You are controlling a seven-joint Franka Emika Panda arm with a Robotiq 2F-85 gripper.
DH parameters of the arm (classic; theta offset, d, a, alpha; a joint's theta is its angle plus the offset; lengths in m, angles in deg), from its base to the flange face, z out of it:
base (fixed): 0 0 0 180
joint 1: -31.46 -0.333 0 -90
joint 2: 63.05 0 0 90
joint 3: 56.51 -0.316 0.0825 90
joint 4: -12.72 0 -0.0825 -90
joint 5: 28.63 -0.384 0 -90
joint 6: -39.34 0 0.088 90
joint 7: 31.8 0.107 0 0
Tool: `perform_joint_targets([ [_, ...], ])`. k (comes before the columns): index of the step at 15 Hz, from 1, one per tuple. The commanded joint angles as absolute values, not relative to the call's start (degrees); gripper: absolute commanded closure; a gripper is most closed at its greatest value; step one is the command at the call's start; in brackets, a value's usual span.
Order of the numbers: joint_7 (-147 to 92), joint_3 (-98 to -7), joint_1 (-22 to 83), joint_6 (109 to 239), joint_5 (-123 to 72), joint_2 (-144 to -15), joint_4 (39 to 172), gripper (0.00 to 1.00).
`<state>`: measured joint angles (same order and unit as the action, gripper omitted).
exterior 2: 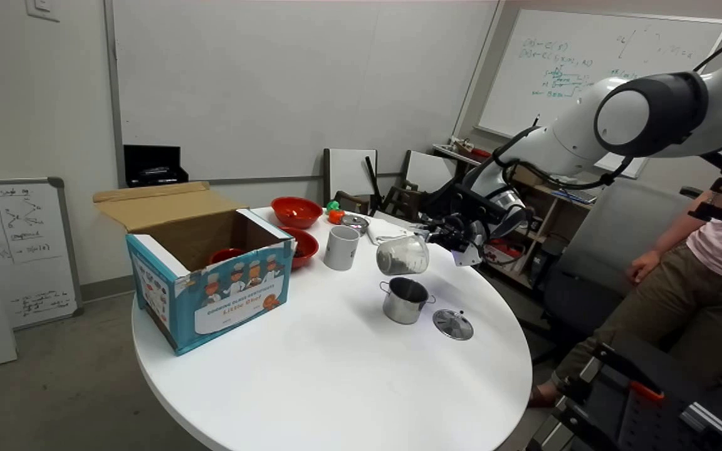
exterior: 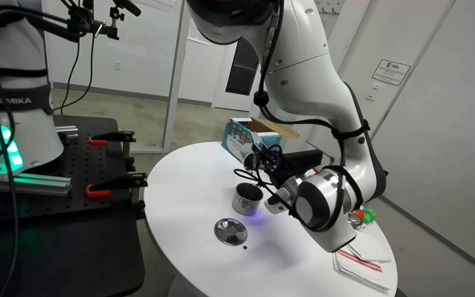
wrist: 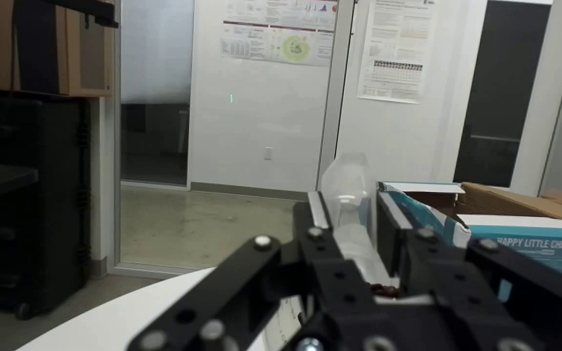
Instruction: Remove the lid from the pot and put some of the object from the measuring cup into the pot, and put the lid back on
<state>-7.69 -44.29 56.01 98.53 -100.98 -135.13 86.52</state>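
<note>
- Done: the lid [exterior 2: 453, 324] is off and lies on the worktop [exterior 2: 311, 376]; in an exterior view it is right of the pot [exterior 2: 402, 310], near it but not touching.
- The pot stands upright and uncovered.
- Probably in hand: the pour. The claw [wrist: 354, 214] pinches the measuring cup [exterior 2: 402, 255], which is tilted above the pot, apart from it, with greyish contents showing inside.
- Whether any contents are in the pot, I cannot tell.
- Remaining, as I judge it: finish pouring, set the measuring cup down, put the lid back on.
</note>
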Motion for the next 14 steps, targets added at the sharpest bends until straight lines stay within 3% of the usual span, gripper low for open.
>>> perform_joint_targets([
  [1,-7.5,-43.2,53.5,100.3,-97.9,-131.6,88.2,0.93],
  [7,-7.6,-42.8,49.1,102.8,-91.4,-127.2,89.6,0.93],
  [14,-4.5,-42.0,40.6,116.6,-82.3,-121.9,92.5,0.93],
])
